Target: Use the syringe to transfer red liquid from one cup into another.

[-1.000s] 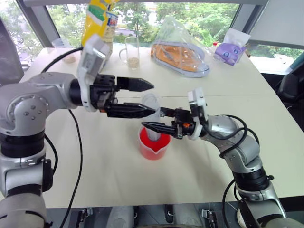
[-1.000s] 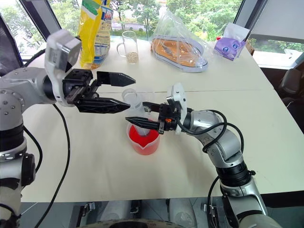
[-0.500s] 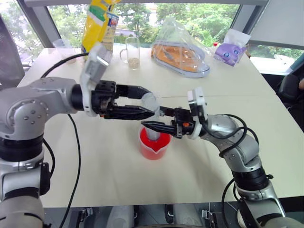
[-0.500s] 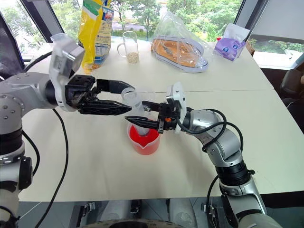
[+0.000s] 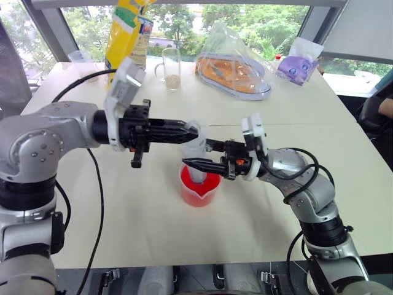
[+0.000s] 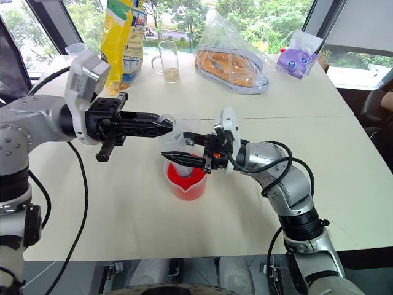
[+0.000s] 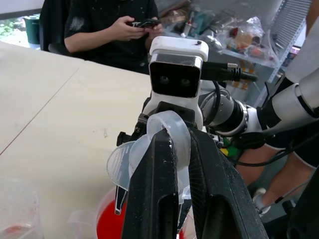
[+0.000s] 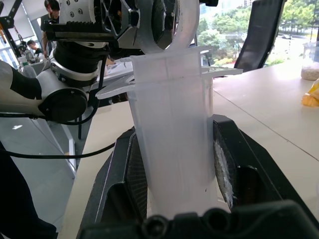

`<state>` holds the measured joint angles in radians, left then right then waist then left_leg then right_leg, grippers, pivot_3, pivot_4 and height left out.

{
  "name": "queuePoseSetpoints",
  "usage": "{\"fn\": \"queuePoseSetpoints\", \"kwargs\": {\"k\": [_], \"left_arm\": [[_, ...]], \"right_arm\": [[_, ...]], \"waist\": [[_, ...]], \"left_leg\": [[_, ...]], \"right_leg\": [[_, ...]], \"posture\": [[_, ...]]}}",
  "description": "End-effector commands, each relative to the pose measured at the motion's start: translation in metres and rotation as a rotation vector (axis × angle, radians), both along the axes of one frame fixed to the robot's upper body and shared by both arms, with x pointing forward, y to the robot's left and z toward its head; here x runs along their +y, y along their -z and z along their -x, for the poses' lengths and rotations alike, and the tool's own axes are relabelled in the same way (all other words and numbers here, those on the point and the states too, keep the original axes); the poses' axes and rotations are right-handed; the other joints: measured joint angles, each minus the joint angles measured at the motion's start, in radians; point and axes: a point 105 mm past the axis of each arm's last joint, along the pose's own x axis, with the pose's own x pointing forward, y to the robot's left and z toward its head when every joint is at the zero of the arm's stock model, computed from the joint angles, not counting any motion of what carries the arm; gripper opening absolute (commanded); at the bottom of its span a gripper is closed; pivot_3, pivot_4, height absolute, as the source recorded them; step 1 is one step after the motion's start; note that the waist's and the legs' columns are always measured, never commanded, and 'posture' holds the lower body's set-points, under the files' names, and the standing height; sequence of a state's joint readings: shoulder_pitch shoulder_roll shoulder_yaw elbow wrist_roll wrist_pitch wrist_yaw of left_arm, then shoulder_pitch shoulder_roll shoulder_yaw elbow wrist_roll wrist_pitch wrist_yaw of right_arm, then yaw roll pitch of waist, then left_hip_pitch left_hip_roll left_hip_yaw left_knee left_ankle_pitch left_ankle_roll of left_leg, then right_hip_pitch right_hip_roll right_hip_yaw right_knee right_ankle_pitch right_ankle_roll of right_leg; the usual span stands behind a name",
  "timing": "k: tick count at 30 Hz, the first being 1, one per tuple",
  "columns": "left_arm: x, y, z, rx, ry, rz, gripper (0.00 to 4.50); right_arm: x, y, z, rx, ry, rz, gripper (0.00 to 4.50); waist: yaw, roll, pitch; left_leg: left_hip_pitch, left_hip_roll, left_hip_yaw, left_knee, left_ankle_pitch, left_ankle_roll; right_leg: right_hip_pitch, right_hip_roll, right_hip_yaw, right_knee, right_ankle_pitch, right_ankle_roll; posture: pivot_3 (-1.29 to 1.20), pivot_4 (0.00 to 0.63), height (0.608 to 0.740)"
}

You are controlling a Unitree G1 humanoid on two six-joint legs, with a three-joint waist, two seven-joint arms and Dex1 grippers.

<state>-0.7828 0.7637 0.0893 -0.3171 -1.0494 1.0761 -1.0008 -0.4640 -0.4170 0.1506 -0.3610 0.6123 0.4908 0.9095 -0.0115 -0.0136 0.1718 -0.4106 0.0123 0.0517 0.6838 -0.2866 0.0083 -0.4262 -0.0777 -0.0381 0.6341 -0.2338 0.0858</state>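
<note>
- Your syringe (image 8: 172, 134) stands upright over the spouted cup (image 5: 198, 187): fat clear-frosted plastic barrel, wide flat finger flange, ring-shaped plunger top (image 7: 169, 130).
- Your right gripper (image 5: 195, 163) is clenched around the barrel, black fingers (image 8: 124, 174) pressed on both sides, just below the flange.
- Your left gripper (image 5: 186, 129) is pinched tight on the plunger ring, directly above the right gripper; fingers long, black, tapered, lying level.
- The spouted cup sits right under the right gripper: squat, clear, thin-walled, holding bright red liquid (image 6: 184, 182), slightly see-through. The syringe's lower end dips into it; the tip is hidden.
- Beyond both grippers, well apart on the smooth cream table (image 5: 147, 215): a handled glass mug (image 5: 170, 66) with beige grains at the bottom, a glossy yellow bag (image 5: 126, 31), a crinkly clear bag (image 5: 236, 58) with orange contents.
- A person (image 7: 112, 30) in a dark top sits past the table edge, seen from your left wrist.
</note>
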Motion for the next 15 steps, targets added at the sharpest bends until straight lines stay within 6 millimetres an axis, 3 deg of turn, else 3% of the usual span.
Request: {"fn": "queuePoseSetpoints", "kwargs": {"k": [1,8,15], "left_arm": [[-0.001,-0.013,0.004,-0.04,0.033,0.042,0.03],[0.002,-0.038,0.003,-0.064,0.052,0.115,0.03],[0.004,-0.048,0.0,-0.083,0.043,0.13,0.03]], "right_arm": [[0.001,-0.011,0.006,-0.043,-0.025,-0.017,1.44],[0.003,0.001,0.01,0.002,-0.047,-0.001,1.44],[0.002,0.014,0.006,0.042,-0.037,0.01,1.44]], "waist": [[0.0,0.0,0.0],[0.0,0.0,0.0],[0.0,0.0,0.0]], "left_leg": [[0.0,0.0,0.0,0.0,0.0,0.0],[0.0,0.0,0.0,0.0,0.0,0.0],[0.0,0.0,0.0,0.0,0.0,0.0]], "right_leg": [[0.0,0.0,0.0,0.0,0.0,0.0],[0.0,0.0,0.0,0.0,0.0,0.0],[0.0,0.0,0.0,0.0,0.0,0.0]], "posture": [[0.0,0.15,0.74],[0.0,0.15,0.74],[0.0,0.15,0.74]]}}
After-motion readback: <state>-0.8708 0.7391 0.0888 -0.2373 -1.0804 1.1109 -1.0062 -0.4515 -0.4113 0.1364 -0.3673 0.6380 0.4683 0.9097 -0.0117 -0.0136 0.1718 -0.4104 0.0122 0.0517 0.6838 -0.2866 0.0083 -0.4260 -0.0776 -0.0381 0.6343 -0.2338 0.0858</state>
